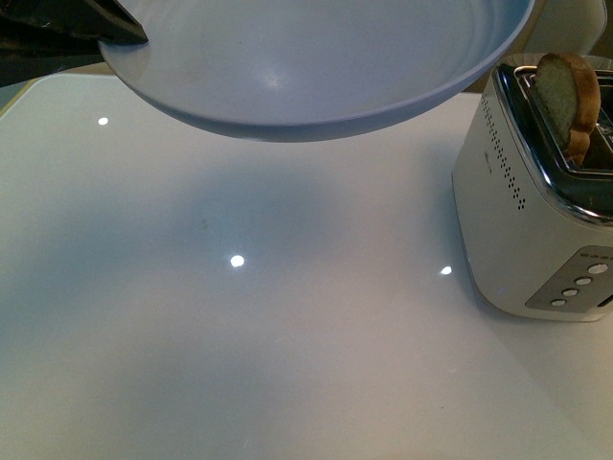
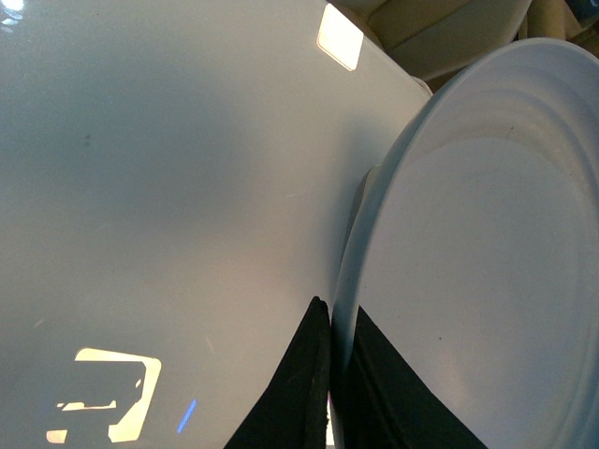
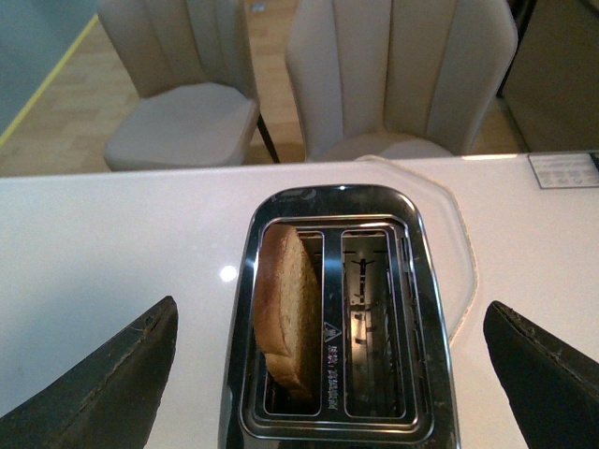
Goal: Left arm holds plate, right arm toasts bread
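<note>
- My right end effector [image 3: 329, 307] hangs above the toaster [image 1: 517, 220] with its fingers spread wide apart and nothing between them. The right wrist view shows one dark finger on each side of the toaster's top.
- The bread [image 3: 290, 309] stands on edge in one of the two slots, directly below the gap between those fingers. In the front view it is in the slot nearer the table's middle, and its rounded top [image 1: 565, 91] rises well clear of the chrome rim. The other slot is empty.
- My left end effector [image 2: 337, 318] is clamped on the rim of the plate [image 2: 487, 281], one dark finger above and one below.
- That grip holds the plate [image 1: 316, 57] in the air over the far half of the table [image 1: 239, 335], roughly level, with its shadow on the white top. Its right edge is near the toaster's top but not touching it.
- The toaster sits at the front view's right edge, with its buttons facing the near side.
- I judge the step in hand to be the right arm's work at the toaster. I cannot tell from its colour whether the bread is toasted.
- If it is, the next move calls for lowering straight down, closing on the raised crust, and lifting it towards the waiting plate.
</note>
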You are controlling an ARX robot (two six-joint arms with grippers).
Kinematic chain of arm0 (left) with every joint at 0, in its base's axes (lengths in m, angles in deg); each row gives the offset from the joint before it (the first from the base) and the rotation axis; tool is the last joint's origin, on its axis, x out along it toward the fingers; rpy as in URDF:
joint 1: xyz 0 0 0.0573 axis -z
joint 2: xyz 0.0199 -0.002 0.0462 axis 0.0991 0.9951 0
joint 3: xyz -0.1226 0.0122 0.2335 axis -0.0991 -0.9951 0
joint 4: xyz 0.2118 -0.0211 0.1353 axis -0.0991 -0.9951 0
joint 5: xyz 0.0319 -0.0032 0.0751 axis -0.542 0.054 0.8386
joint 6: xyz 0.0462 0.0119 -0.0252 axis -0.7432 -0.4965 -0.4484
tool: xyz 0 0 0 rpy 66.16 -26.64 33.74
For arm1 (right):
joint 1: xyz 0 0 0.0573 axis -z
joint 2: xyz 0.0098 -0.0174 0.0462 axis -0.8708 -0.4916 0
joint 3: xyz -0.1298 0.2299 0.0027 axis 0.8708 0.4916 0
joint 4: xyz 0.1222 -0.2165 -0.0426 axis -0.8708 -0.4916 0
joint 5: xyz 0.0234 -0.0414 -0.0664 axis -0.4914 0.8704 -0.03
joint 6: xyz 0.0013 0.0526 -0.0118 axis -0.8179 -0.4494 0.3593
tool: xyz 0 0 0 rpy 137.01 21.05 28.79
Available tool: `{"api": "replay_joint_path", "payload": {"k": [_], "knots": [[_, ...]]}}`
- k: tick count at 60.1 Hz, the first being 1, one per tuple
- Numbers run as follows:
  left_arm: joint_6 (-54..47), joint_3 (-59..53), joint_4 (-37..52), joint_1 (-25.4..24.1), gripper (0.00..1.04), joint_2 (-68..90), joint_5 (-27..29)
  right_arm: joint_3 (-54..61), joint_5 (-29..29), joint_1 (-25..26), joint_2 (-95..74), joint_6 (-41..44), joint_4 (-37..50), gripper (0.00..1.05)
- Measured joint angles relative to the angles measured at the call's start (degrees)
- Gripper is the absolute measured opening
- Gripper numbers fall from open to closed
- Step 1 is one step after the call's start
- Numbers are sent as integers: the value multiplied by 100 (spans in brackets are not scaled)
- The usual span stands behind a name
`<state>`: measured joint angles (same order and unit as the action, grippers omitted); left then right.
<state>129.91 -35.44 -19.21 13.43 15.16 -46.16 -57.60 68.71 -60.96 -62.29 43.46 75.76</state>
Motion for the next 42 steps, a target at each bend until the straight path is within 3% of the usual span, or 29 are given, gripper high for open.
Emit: {"api": "replay_joint_path", "payload": {"k": [7, 13, 15, 39, 42], "knots": [[-15, 0, 0, -20, 3, 0, 0, 319, 63, 83, 562, -7, -35, 96], [-35, 0, -17, -39, 3, 0, -4, 1226, 20, 59, 702, 345, 1998, 73], [-39, 0, -37, -44, 3, 0, 0, 1388, 20, 57, 782, 372, 2194, 68], [-57, 0, -50, -48, 3, 0, 2, 2496, 22, 52, 1829, 490, 2354, 3], [-59, 0, -50, -48, 3, 0, 2, 2590, 22, 52, 1967, 511, 2310, 2]]}}
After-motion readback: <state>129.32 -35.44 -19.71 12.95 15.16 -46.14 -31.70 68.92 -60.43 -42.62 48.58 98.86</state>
